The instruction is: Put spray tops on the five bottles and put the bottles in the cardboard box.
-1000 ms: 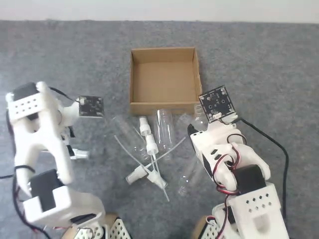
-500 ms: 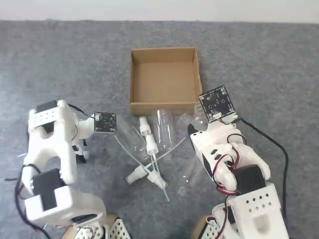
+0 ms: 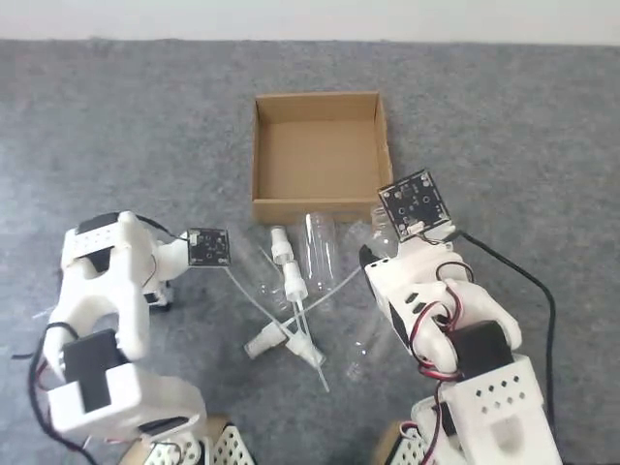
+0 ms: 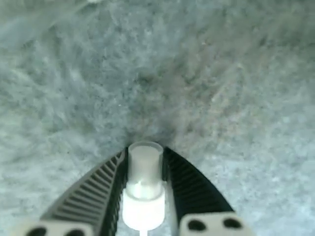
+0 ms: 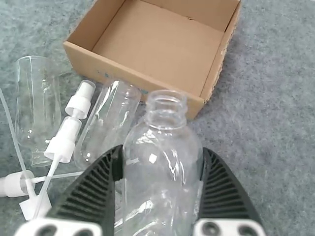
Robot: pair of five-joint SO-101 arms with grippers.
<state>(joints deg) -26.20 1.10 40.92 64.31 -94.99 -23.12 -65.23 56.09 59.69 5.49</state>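
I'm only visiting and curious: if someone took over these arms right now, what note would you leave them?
Left gripper: shut on a spray top, over the carpet.
Right gripper: shut on an uncapped clear bottle, near the cardboard box.
Other bottles and spray tops lie on the carpet before the box.
Done: nothing boxed or capped.
To do: cap all five, box them.

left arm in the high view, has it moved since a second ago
Yes. The left arm's camera board has shifted rightward in the picture, closer to the loose spray tops lying before the cardboard box, which has not moved.
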